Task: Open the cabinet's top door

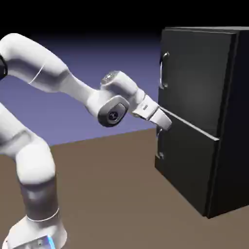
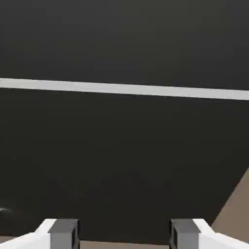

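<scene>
The black cabinet (image 1: 223, 121) stands at the exterior view's right. Its top door (image 1: 194, 78) carries a small curved silver handle (image 1: 164, 70) near its left edge. My gripper (image 1: 164, 125) is at the left end of the pale seam (image 1: 189, 124) between the top door and the lower door (image 1: 187, 165), well below that handle. In the hand view, black door surface (image 2: 124, 155) fills the picture, crossed by the pale seam (image 2: 124, 89). The two grey fingertips (image 2: 63, 233) stand apart at the bottom, so the gripper (image 2: 124, 234) is open with nothing between them.
The lower door's own silver handle (image 1: 159, 146) sits just below the gripper. The brown table (image 1: 121, 194) spreads under the arm and shows at the hand view's lower right corner (image 2: 238, 209). A faint silvery glint (image 2: 4, 210) shows at the hand view's left edge.
</scene>
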`<act>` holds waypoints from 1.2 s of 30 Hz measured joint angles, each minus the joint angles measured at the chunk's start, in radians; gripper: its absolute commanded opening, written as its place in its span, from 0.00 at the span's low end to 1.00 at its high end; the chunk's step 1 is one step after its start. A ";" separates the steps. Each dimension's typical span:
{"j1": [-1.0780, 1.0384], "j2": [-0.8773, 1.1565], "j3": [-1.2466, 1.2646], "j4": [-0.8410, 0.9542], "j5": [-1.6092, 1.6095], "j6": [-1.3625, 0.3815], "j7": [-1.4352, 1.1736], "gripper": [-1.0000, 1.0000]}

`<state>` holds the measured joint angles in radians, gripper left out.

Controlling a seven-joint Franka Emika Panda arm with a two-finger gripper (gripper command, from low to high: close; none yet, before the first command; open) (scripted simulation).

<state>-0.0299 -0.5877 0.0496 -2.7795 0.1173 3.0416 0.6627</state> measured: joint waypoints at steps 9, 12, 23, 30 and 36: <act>-0.140 -0.059 0.166 0.102 0.391 0.015 -0.261 0.50; -0.186 -0.079 0.221 0.136 0.522 0.020 -0.348 0.50; -0.357 -0.151 0.423 0.260 1.000 0.039 -0.667 0.50; -0.466 -0.197 0.552 0.339 1.305 0.051 -0.870 0.50; -0.559 -0.237 0.662 0.407 1.566 0.061 -1.044 0.50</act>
<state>-0.5888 -0.8243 0.7121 -2.3729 1.6832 3.1026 -0.3817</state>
